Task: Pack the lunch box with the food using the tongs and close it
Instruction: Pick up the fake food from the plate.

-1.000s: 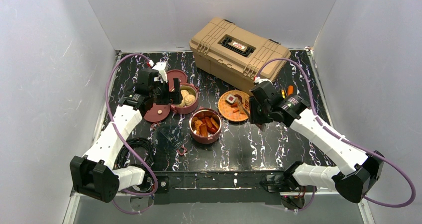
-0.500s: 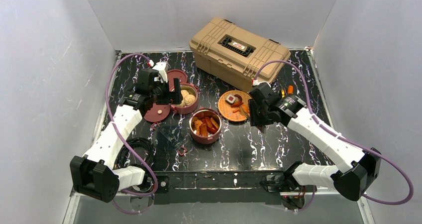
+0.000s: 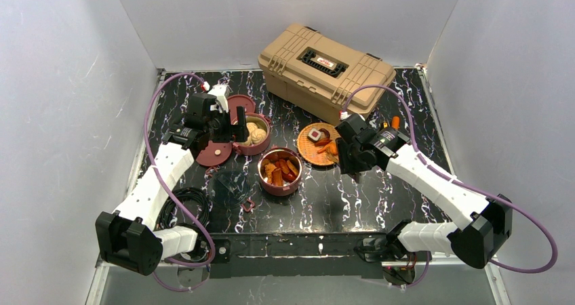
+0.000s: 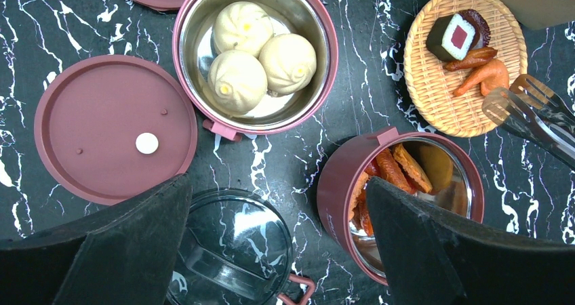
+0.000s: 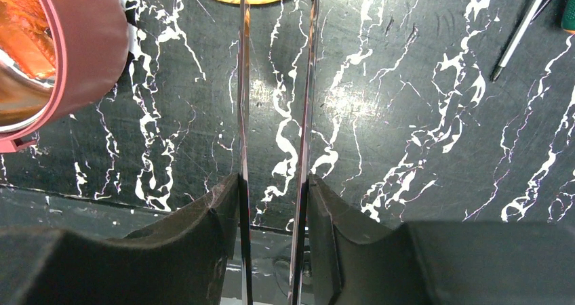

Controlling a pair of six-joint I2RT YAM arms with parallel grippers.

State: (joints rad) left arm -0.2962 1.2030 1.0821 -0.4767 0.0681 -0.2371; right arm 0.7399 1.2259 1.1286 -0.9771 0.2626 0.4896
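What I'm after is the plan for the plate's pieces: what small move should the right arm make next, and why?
Probably ease the tongs forward until their parted tips straddle the orange chunk on the woven plate. The right claw grips the tongs, whose tips hover beside that chunk at the plate's edge, not yet around it.

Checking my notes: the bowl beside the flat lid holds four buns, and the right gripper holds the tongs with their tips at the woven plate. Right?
Not four: the left wrist view shows three buns in that bowl. The right gripper holds the tongs, tips at the woven plate.
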